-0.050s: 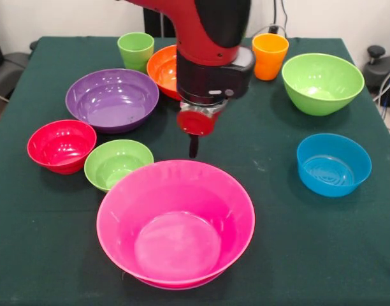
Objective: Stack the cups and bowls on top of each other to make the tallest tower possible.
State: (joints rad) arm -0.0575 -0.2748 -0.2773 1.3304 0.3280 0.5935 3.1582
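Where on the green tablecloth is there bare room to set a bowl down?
Bare cloth lies between the huge pink plastic bowl and the small blue plastic bowl, and along the near right edge. The left is crowded: the red bowl, small lime green bowl and purple bowl sit close together.

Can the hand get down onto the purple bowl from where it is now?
Probably yes. The hand hangs just beside the purple bowl, which sits open and empty with nothing on top or between them.
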